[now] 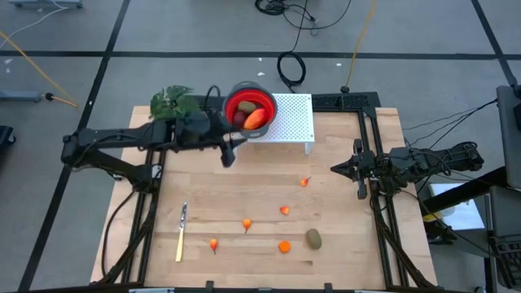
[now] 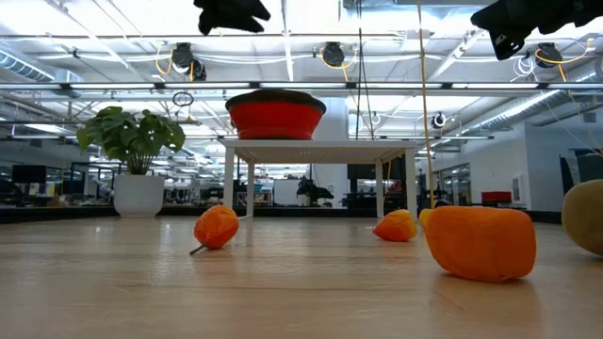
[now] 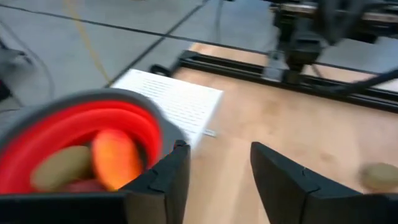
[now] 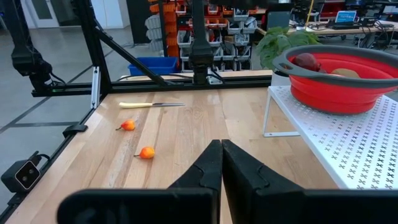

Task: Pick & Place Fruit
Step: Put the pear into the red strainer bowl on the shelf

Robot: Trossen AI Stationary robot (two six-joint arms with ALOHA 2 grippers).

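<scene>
A red bowl point(image 1: 248, 104) stands on a white perforated stand point(image 1: 295, 122) at the table's far side. In the bowl lie an elongated red-orange fruit point(image 3: 115, 158), an olive-brown oval point(image 3: 62, 168) and a dark red ball point(image 4: 305, 61). Several tiny orange fruits point(image 1: 284, 210) and another olive-brown oval point(image 1: 313, 238) lie on the bare wood nearer the front. My left gripper point(image 3: 217, 168) hovers open just beside the bowl's near rim, with nothing between its fingers. My right gripper point(image 4: 221, 155) waits shut above the table's right side.
A pale-yellow knife point(image 1: 181, 232) lies near the front left. A green leafy plant point(image 1: 172, 102) stands at the far left beside the bowl. Black frame rails point(image 1: 383, 203) run along the table's sides. The open wood in the middle holds only the scattered fruit.
</scene>
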